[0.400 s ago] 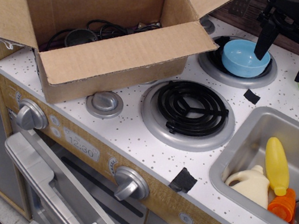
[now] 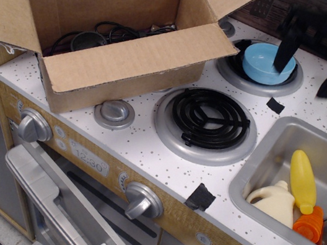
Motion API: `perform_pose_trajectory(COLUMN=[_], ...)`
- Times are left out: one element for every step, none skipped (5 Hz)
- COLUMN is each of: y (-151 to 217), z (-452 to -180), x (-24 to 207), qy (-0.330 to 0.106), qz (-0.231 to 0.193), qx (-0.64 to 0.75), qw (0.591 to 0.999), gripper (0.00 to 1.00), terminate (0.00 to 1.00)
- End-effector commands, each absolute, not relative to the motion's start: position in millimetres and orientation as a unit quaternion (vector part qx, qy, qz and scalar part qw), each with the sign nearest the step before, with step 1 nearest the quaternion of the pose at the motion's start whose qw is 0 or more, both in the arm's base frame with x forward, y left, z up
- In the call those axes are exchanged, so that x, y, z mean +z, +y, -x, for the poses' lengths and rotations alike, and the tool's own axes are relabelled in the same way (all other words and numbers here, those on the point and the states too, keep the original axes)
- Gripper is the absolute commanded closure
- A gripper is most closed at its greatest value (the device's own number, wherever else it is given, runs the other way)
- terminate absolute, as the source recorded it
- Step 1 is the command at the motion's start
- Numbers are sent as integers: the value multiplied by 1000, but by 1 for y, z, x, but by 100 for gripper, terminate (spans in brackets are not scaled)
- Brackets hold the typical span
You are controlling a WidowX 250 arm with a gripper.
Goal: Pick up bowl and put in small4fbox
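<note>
Reaching for the bowl (image 2: 265, 63) on the back burner, the gripper (image 2: 311, 65) hangs with jaws wide, both fingers still above the bowl's height, one in front of it in view, the other to its right; next it must move over the bowl, lower, close, lift, and carry left to the box (image 2: 124, 59).

bowl (image 2: 264, 62) on rear burner (image 2: 228, 70) | box (image 2: 115, 33) left | sink (image 2: 271, 153) right

- Even, fairly bright light – soft shadow inside the cardboard box (image 2: 103, 31).
- The gripper (image 2: 316, 57), right of the box, is motion-blurred.
- Mild glare on the sink (image 2: 265, 152).
</note>
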State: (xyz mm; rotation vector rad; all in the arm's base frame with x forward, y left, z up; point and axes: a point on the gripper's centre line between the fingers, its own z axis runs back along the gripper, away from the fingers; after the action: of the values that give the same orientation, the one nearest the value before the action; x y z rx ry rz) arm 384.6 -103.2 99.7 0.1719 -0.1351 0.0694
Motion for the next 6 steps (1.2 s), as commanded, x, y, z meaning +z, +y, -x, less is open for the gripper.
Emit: perform_pose_trajectory(y=[-98,-91,-78,-68,-60,-55], z=[-418,-432,-447,-458,-475,-489], x=[121,119,117,108,97,84], qy=[-186,-207,-223,-231,-240,-257], qz=[-82,-95,-100,-99,-84,-84], qx=[-106,-144,-170,-189,-207,-215], qw=[973,963,955,949,945,938], gripper=[0,0,0,0,0,0], terminate=[0,0,0,0,0,0])
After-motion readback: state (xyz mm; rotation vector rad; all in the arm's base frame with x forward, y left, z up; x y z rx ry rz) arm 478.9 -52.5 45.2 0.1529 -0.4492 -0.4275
